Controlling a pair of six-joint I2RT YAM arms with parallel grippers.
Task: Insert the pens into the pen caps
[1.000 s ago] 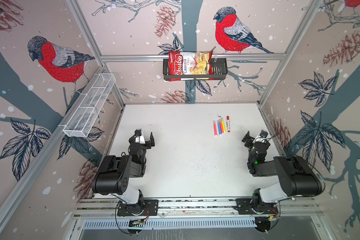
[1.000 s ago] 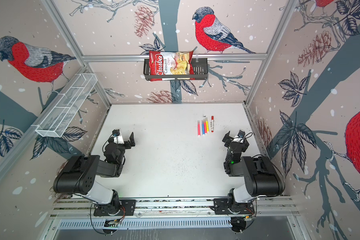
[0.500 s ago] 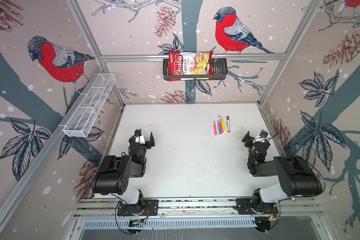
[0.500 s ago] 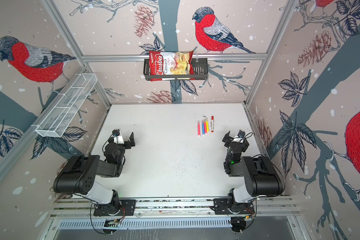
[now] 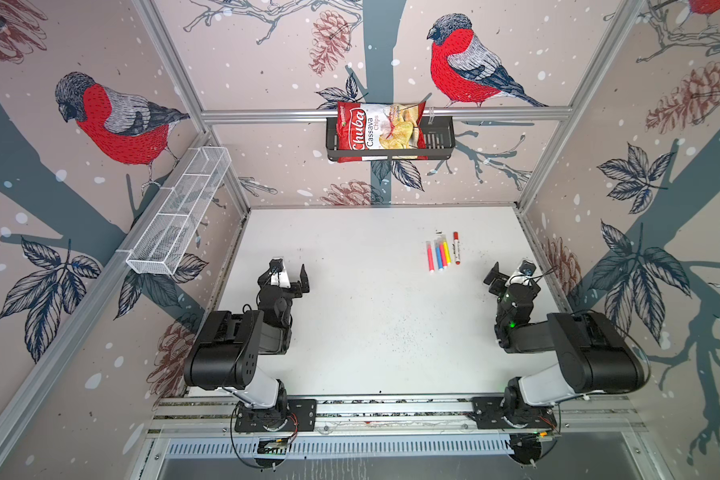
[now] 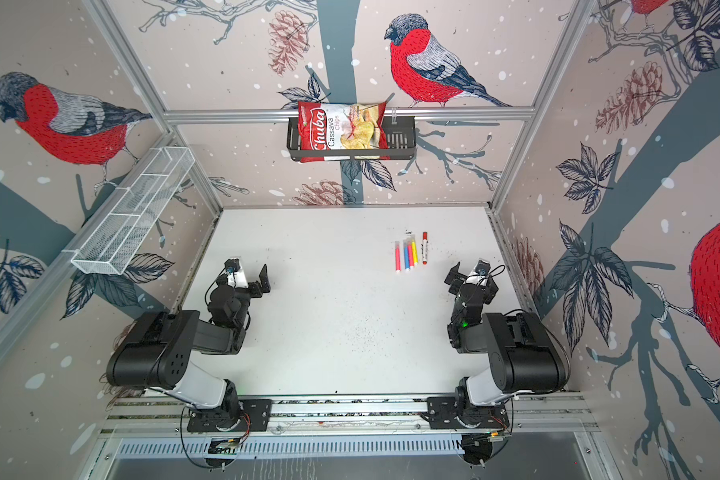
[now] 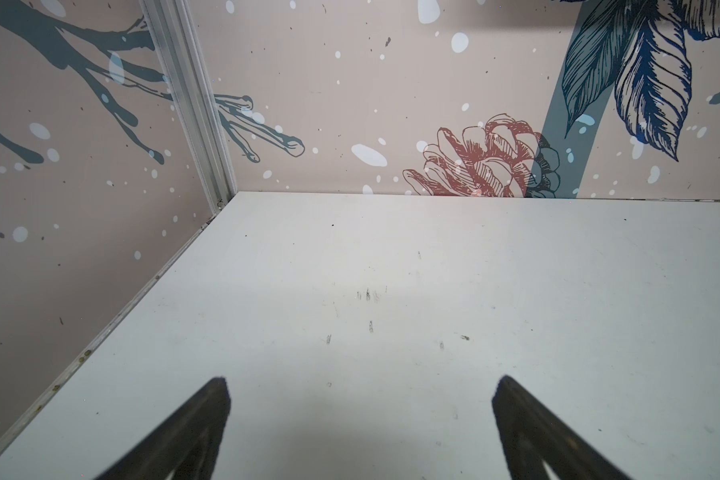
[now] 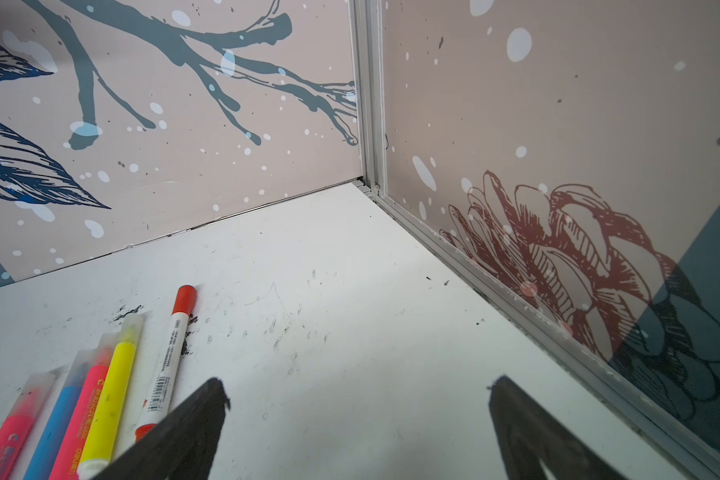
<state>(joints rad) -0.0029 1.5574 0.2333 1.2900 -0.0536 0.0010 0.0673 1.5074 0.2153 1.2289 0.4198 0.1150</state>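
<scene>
Big scuffed white table [image 5: 371, 324]. The left gripper [image 7: 360, 384] sits low over the near-left part of it, fingers wide apart. The right gripper [image 8: 358, 384] is the same on the right side, fingers spread, not gripping anything, with the pens [image 5: 443, 254] near it. They lie side by side in a tidy row toward the far right: pink, blue, reddish, yellow, then a fatter white one. The caps [image 8: 130, 326] look like they're already on. The thin pens have frosted ones and the white pen has a red cap [image 8: 186, 296].
</scene>
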